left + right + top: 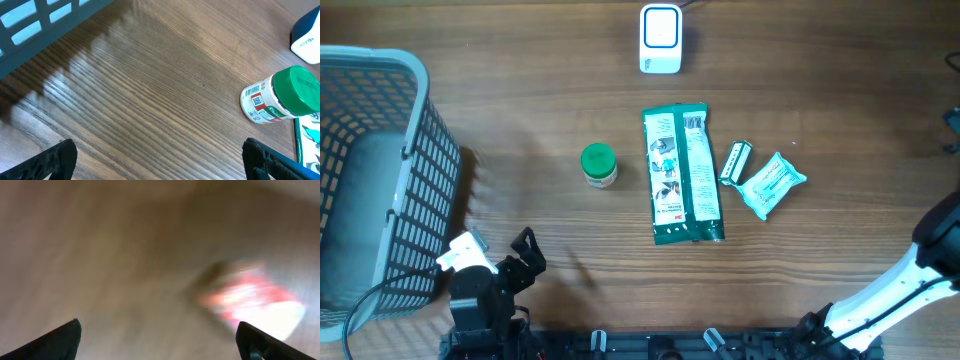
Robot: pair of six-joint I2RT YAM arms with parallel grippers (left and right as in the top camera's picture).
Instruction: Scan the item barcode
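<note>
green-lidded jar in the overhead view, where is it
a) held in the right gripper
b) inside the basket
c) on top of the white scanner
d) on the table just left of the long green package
d: the green-lidded jar stands on the bare wood just left of the long green package, apart from it, with nothing gripping it.

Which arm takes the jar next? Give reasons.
Probably left. The left gripper, open, sits close to the jar, which its wrist camera sees; the right arm is far off by the corner.

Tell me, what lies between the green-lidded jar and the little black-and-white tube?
The long green packet lies between the jar and the tube, seen in the overhead view.
</note>
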